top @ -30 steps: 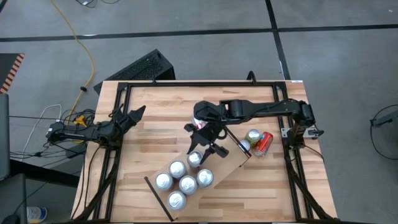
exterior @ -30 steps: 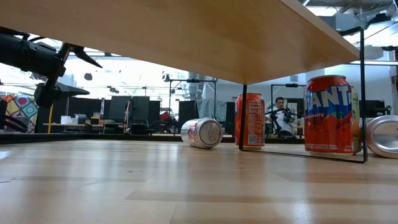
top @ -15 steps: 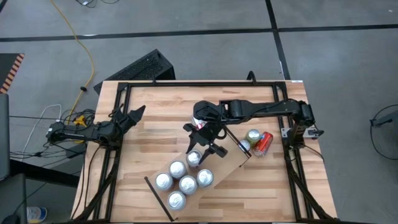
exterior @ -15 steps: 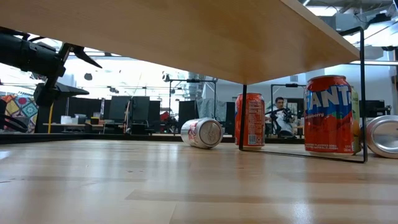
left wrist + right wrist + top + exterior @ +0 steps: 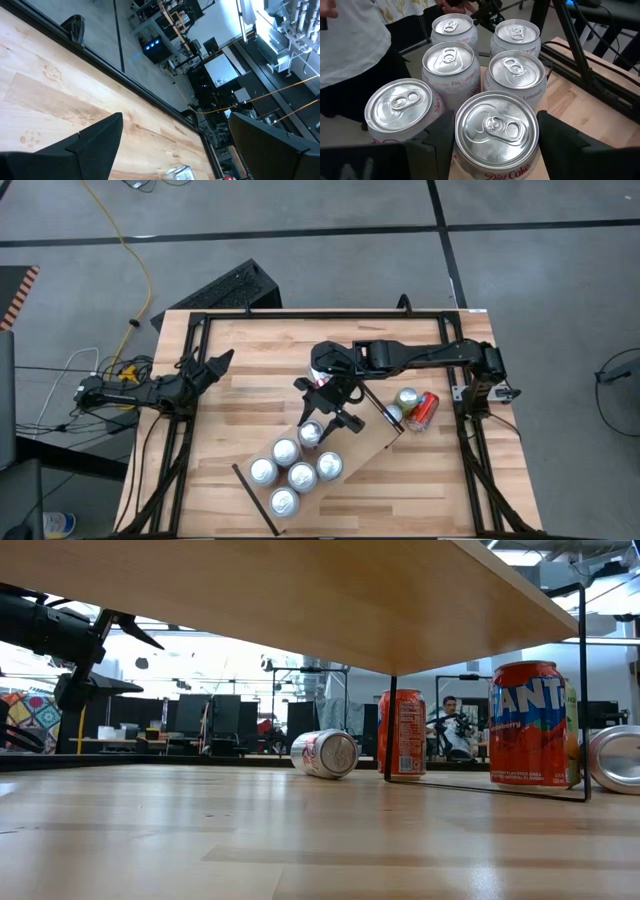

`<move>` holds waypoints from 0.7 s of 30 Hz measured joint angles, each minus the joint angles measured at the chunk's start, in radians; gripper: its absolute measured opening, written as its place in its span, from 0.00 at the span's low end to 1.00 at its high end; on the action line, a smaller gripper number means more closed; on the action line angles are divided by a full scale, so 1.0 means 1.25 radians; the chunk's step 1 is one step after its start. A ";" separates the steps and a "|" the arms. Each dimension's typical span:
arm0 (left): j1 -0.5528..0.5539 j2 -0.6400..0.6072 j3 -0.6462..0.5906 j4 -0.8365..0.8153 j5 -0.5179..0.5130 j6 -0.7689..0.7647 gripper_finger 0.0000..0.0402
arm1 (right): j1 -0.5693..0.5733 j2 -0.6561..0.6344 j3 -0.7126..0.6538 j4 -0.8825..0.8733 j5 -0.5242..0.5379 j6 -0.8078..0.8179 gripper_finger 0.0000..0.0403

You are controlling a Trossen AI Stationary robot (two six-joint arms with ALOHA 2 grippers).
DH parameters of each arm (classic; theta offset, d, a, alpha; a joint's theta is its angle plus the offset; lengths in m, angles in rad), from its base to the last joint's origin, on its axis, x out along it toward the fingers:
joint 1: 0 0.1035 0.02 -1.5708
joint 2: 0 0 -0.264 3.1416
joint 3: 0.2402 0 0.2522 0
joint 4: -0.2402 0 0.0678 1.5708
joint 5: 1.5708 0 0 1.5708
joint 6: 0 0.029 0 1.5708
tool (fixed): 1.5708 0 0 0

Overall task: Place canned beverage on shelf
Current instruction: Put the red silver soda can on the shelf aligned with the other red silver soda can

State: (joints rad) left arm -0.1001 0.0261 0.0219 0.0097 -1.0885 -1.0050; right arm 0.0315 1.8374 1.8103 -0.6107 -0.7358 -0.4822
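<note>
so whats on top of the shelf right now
Six silver cans stand upright on the shelf: five clustered, and a sixth between the fingers of the right hand. The board under them is visible.

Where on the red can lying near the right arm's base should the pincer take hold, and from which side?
Across the middle of the red can, from above, jaws spanning its round wall: it lies on its side, with a green can close beside.
</note>
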 joint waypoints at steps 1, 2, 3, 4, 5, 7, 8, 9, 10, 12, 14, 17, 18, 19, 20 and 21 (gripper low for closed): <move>0.000 0.000 0.000 0.000 0.000 0.002 0.87 | 0.000 0.000 0.000 0.000 0.000 0.004 0.58; 0.000 0.000 0.000 0.000 0.000 0.006 0.87 | 0.000 0.000 0.000 -0.001 0.000 0.008 0.58; 0.000 0.000 0.000 0.000 0.000 0.010 0.87 | 0.000 0.000 0.000 -0.001 0.000 0.009 0.58; 0.000 0.000 0.000 0.000 0.000 0.013 0.87 | 0.000 0.000 0.000 -0.003 0.000 0.009 0.58; 0.000 0.000 0.000 0.000 0.000 0.013 0.87 | 0.000 0.000 0.000 -0.004 0.000 0.009 0.58; 0.000 0.000 0.000 0.000 0.000 0.013 0.87 | 0.000 0.000 0.000 -0.004 0.000 0.009 0.58; 0.000 0.000 0.000 0.000 0.000 0.013 0.87 | 0.000 0.000 0.000 -0.004 0.000 0.009 0.58; 0.000 0.000 0.000 0.000 0.000 0.013 0.87 | 0.001 0.000 0.000 -0.004 0.000 0.009 0.58; 0.000 0.000 0.000 0.000 0.000 0.013 0.87 | 0.001 0.000 0.000 -0.005 0.000 0.009 0.58; 0.000 0.000 0.000 0.000 0.000 0.013 0.87 | 0.003 0.000 0.000 -0.008 0.000 0.009 0.58; 0.000 0.000 0.000 0.000 0.000 0.013 0.87 | 0.006 0.001 0.000 -0.008 0.003 0.009 0.58; 0.000 0.000 0.000 0.000 0.000 0.013 0.87 | 0.007 0.001 0.000 -0.010 0.003 0.009 0.58; 0.000 0.000 0.000 0.000 0.000 0.013 0.87 | 0.007 0.001 0.000 -0.011 0.003 0.009 0.58; 0.000 0.000 0.000 0.000 0.000 0.013 0.87 | 0.007 0.001 0.000 -0.014 0.003 0.009 0.58; 0.000 0.000 0.000 0.000 0.000 0.013 0.87 | 0.007 0.001 0.000 -0.017 0.003 0.009 0.58; 0.000 0.000 0.000 0.000 0.000 0.013 0.87 | 0.007 0.001 0.000 -0.018 0.003 0.008 0.58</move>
State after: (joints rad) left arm -0.0999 0.0261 0.0221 0.0097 -1.0883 -0.9894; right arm 0.0406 1.8385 1.8103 -0.6335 -0.7322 -0.4724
